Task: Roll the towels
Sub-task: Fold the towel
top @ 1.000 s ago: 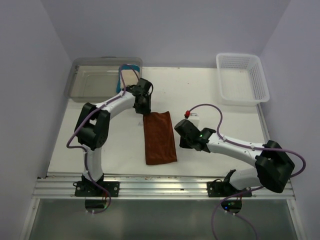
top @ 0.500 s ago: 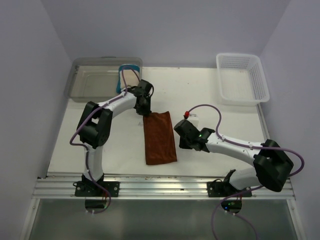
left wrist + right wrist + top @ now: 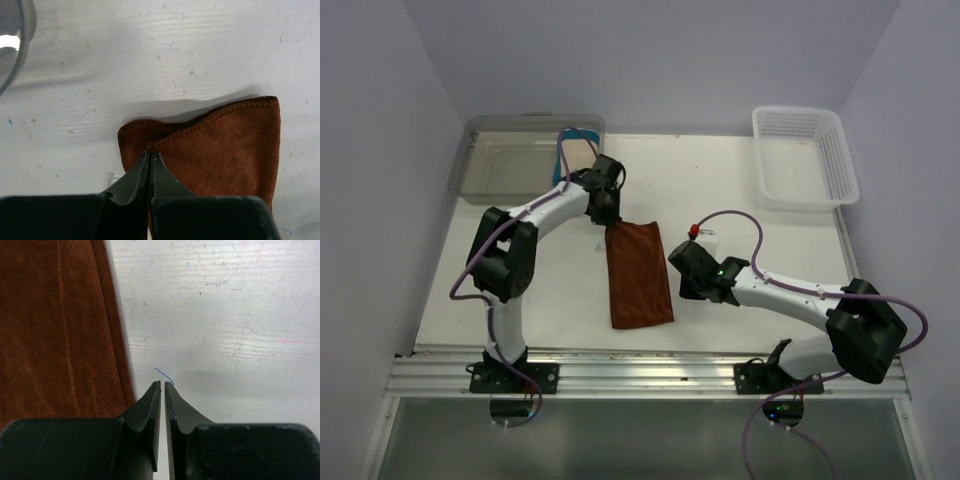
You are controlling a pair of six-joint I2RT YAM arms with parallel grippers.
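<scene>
The rust-brown towel (image 3: pixel 640 275) lies flat as a long strip in the middle of the table, also seen in the left wrist view (image 3: pixel 225 145) and the right wrist view (image 3: pixel 55 330). My left gripper (image 3: pixel 608 222) (image 3: pixel 151 154) is shut on its far left corner, and the hem there bunches up. The right gripper (image 3: pixel 678 283) (image 3: pixel 163 385) hovers low just off the towel's right edge. Its jaws are almost together with nothing between them. The cream towel with blue edges (image 3: pixel 576 154) sits in the right end of the clear bin.
The clear plastic bin (image 3: pixel 510 172) stands at the back left. A white mesh basket (image 3: pixel 804 156) stands at the back right. A small white tag (image 3: pixel 116 177) shows under the towel corner. A blue thread (image 3: pixel 165 373) lies on the table.
The left gripper's jaws have closed onto the rust-brown towel's far left corner, and the corner has shifted slightly left. The right arm has barely moved.
</scene>
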